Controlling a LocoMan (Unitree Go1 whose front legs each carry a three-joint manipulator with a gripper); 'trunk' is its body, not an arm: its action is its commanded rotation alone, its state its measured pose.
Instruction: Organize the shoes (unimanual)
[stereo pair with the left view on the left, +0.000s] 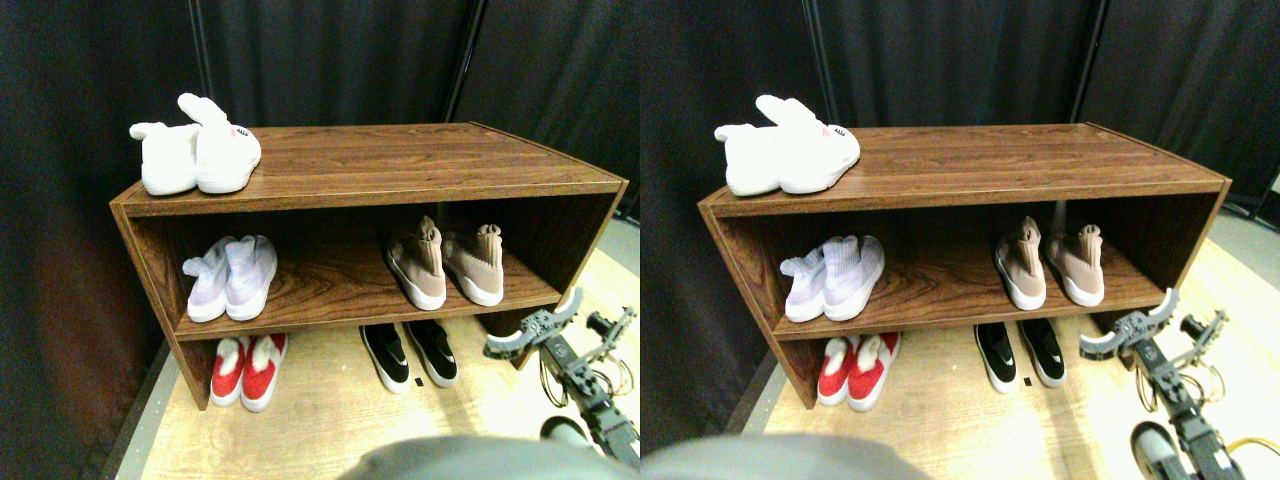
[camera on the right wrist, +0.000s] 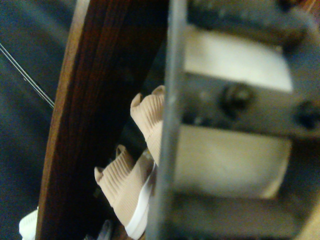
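Observation:
A pair of tan high-collar knit sneakers (stereo pair with the left view on the left: 445, 262) with white soles stands side by side on the right of the shelf's middle board. The wrist view shows them too (camera on the right wrist: 127, 182), past the wooden edge. Under that board, a pair of low black slip-ons (stereo pair with the left view on the left: 410, 355) with white marks sits on the floor. My right gripper (stereo pair with the left view on the left: 570, 325) hovers open and empty by the shelf's front right corner, to the right of the black pair and below the tan pair.
The brown wooden shelf (stereo pair with the left view on the left: 380, 190) stands on a light wood floor before dark curtains. White bunny slippers (stereo pair with the left view on the left: 197, 150) lie on its top left, pale knit sneakers (stereo pair with the left view on the left: 232, 277) on the middle board's left, and red shoes (stereo pair with the left view on the left: 248, 368) sit on the floor below them.

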